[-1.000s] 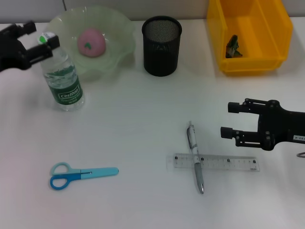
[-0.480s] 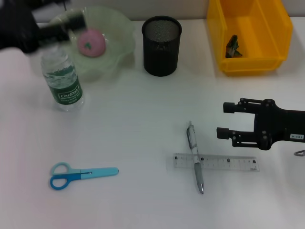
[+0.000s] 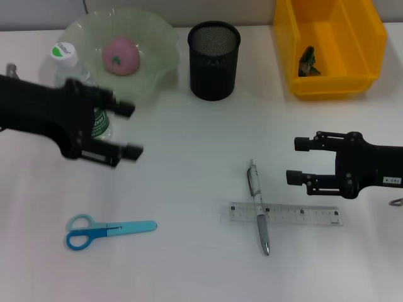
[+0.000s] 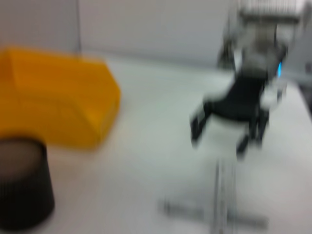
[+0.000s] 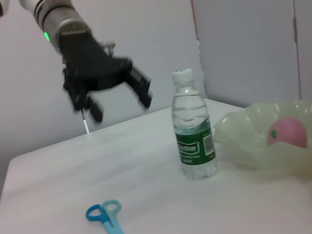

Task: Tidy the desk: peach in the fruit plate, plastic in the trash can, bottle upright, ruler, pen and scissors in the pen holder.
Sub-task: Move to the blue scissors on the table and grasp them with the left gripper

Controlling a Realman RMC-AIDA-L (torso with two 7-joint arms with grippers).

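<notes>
Scissors below left pincer, apart

Setting: we log this as an office or lab desk. Evidence we see: plain white desktop, black mesh pen holder, clear ruler, pen, blue scissors, yellow storage bin, bare grey partition walls.

The left hand covers most of the bottle from the head view. The left wrist view is blurred; pen and ruler are mere smears. What lies in the yellow bin is too small to tell.
</notes>
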